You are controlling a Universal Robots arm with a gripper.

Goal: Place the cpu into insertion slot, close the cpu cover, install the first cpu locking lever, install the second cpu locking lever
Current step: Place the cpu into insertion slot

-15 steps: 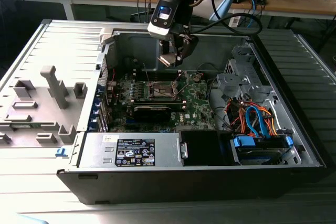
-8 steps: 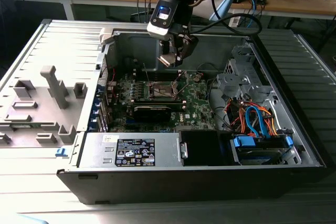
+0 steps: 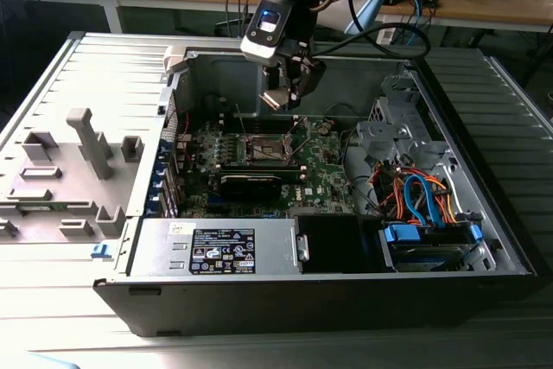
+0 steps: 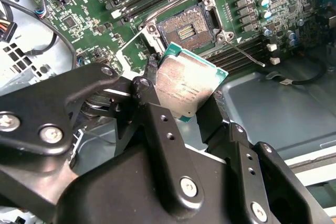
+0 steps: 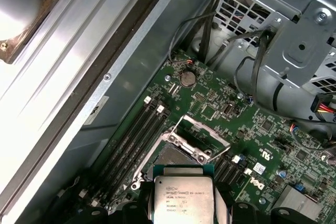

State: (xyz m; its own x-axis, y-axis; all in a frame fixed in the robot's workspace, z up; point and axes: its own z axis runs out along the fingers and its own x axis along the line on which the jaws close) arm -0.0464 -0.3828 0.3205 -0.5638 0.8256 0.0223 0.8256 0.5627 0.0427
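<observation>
Gripper [image 4: 185, 109]: jaws clamped on opposite edges of cpu [image 4: 187, 88], grey top w/ print facing both wrist views, chip held in air above motherboard [image 3: 321, 170], not seated. Insertion slot [image 5: 172, 156]: just beyond chip, dark contact field bare; cpu cover [image 5: 205, 132] swung up & open along one edge. Surrounds: open pc case [image 3: 484, 213]; psu [image 3: 216, 250] at near wall; drive cage w/ orange & blue cables [image 3: 423, 196] at the exterior view's right.
</observation>
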